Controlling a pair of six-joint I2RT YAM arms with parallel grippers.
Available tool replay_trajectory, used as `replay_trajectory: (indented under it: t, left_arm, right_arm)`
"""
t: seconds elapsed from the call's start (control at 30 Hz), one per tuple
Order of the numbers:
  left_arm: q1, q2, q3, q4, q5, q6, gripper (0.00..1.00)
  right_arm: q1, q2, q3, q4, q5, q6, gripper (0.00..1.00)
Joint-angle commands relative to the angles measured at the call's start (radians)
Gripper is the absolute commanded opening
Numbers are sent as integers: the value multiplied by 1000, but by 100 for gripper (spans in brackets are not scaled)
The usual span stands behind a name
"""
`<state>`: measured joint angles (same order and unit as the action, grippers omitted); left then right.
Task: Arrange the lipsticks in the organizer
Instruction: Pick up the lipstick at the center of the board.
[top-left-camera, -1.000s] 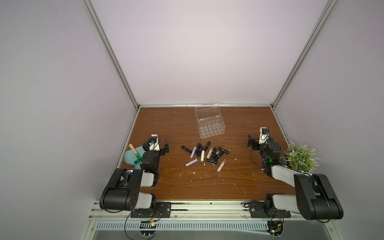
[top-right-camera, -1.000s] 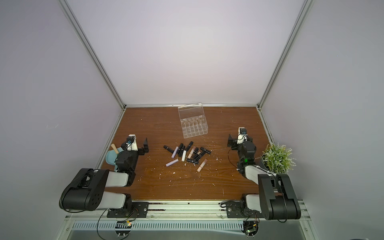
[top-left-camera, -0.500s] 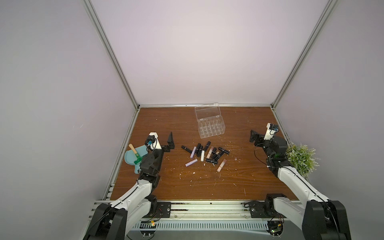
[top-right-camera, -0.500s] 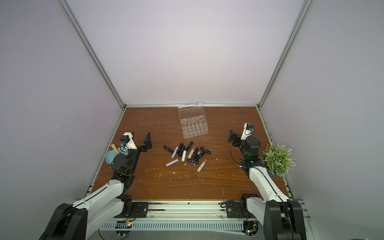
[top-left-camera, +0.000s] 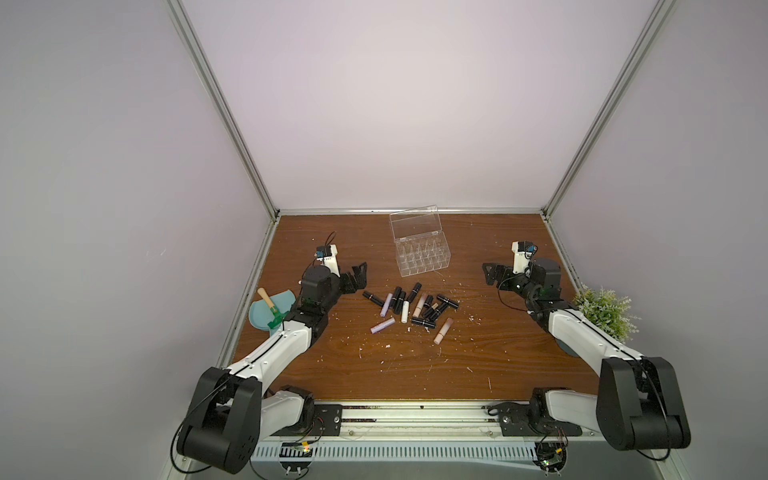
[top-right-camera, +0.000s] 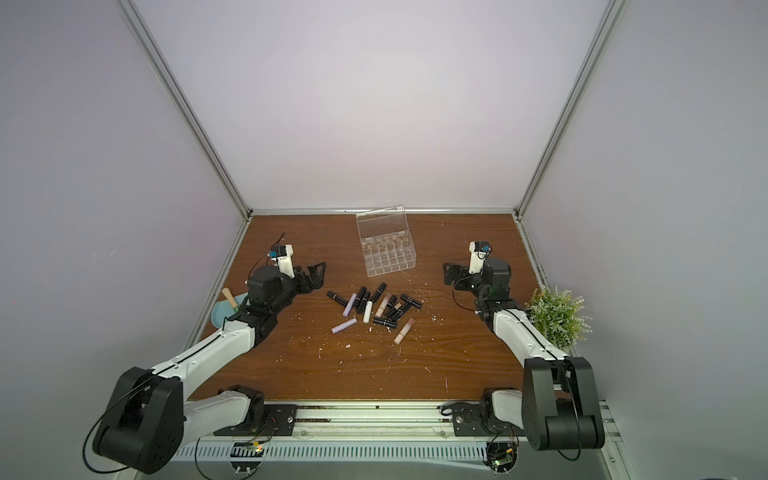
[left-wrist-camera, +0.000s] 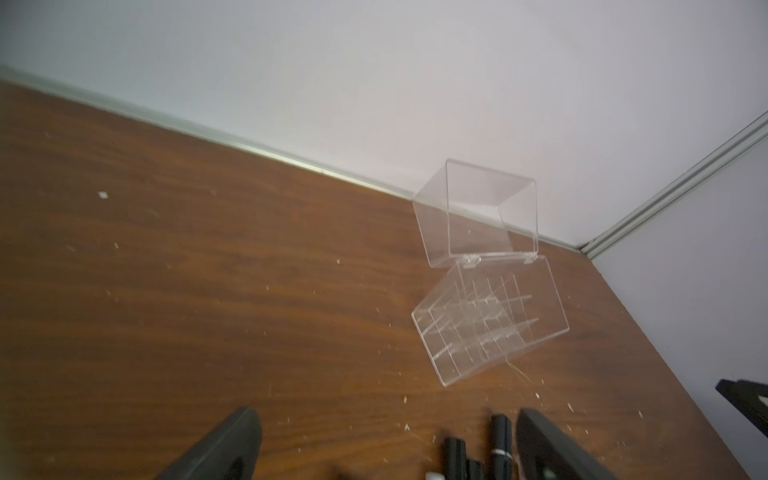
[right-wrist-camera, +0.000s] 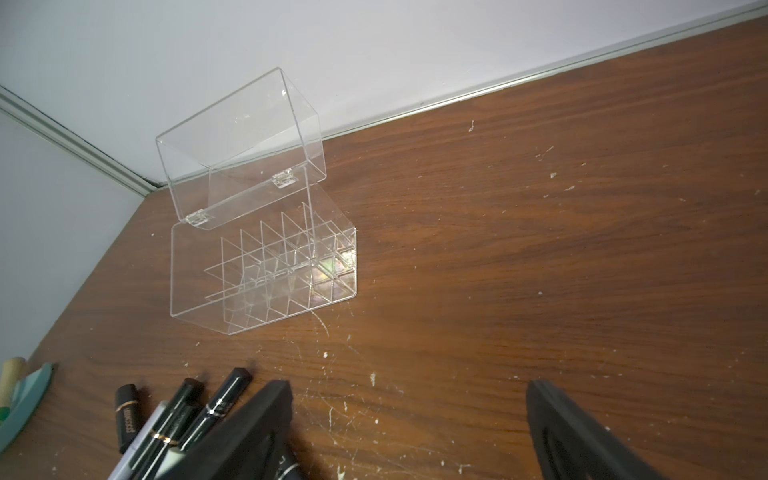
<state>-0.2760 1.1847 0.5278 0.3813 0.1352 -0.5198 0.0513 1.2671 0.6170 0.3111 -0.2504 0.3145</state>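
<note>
Lipsticks (top-left-camera: 420, 303) between left end effector (top-left-camera: 356, 277), right end effector (top-left-camera: 489, 274); untouched.

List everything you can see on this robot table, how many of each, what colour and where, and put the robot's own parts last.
lipsticks: about fifteen; mostly black, a few lavender, white and beige-pink; lying loose in a heap mid-table
organizer: one; clear; behind the heap, lid standing open, compartments look empty
dustpan: one; light blue; left edge of the table
brush: one; wooden handle, green head; lying on the dustpan
plant: one; green; right edge of the table
scraps: many; whitish; scattered over the table
table: one; brown wood
left gripper: one; black; left of the heap, open, empty
right gripper: one; black; right of the heap, open, empty
</note>
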Motion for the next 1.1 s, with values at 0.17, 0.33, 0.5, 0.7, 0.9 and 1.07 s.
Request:
replay_trajectory:
  t: [0.17, 0.33, 0.5, 0.7, 0.9, 1.07]
  left_arm:
    - [-147, 35, 5, -221, -100, -103, 98]
    - [-181, 123, 128, -435, -175, -61, 97]
    - [-179, 184, 226, -580, -181, -39, 96]
    - [-179, 304, 307, -627, -88, -59, 92]
    - [-180, 336, 276, -586, -56, -95, 89]
    - [-180, 368, 281, -586, -80, -100, 86]
  right_arm:
    - [5, -13, 5, -3, -33, -17, 87]
    - [8, -16, 6, -7, -52, -20, 85]
    - [13, -9, 10, -12, -53, -24, 83]
    - [11, -12, 12, -21, -48, -29, 83]
    - [12, -22, 6, -16, -61, -23, 83]
    - [11, -25, 1, -10, -61, -19, 83]
